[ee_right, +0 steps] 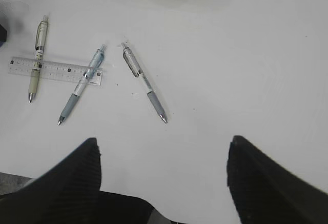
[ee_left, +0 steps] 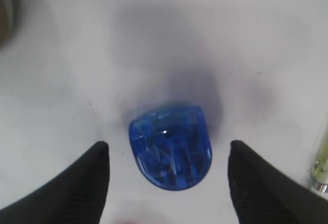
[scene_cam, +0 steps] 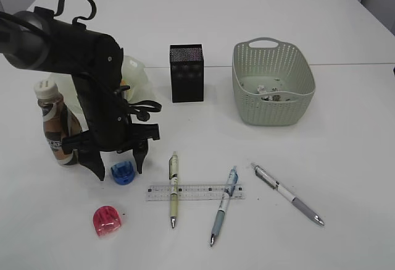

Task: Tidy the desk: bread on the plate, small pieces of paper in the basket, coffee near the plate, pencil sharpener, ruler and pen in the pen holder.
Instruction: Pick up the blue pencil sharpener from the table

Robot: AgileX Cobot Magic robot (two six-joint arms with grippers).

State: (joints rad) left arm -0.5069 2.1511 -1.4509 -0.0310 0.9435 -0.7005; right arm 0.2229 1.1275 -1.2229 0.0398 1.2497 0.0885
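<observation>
Blue translucent plastic pencil sharpener lies on the white desk between the left gripper's spread, empty jaws; the right gripper is likewise released.

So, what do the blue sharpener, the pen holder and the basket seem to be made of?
Blue pencil sharpener: looks like translucent glossy plastic; inner parts show through and it carries a highlight. Pen holder: black, apparently fine metal mesh, with a speckled sheen inside. Basket: matte sage-green plastic, probably moulded, with regular perforations in its walls.
</observation>
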